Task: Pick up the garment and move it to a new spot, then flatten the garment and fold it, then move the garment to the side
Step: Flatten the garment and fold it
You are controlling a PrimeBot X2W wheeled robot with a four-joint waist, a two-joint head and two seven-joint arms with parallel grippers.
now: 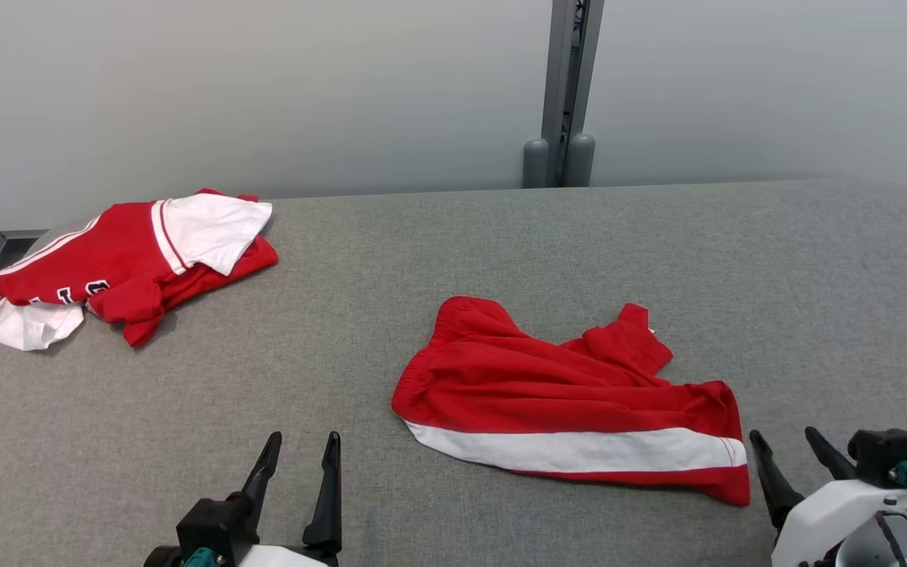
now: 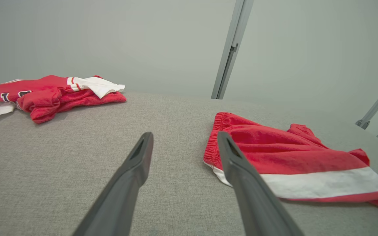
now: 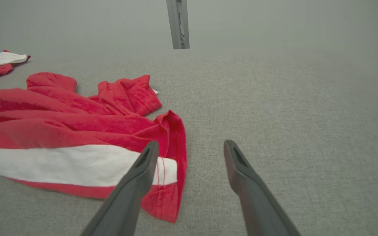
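while the red shorts [image 1: 571, 402] with the white side stripe lie crumpled on the grey table [image 1: 501, 252], a little right of centre, neither gripper has hold of anything. the left gripper [image 1: 302, 439] is low near the table's front edge, just left of the elastic waistband, its 2 fingers spread wide and empty. the right gripper [image 1: 782, 435] is just beside the leg hem, equally wide and empty, not touching the cloth. a red and white jersey [image 1: 123, 268] lies bunched at the far left corner, well apart from the shorts. this looks like step 1, the pick-up, not yet begun. the next move likely calls for each gripper to reach in over its own end of the shorts, pinch the cloth at waistband and hem, and lift together so the fabric hangs clear before it is carried to a fresh spot.
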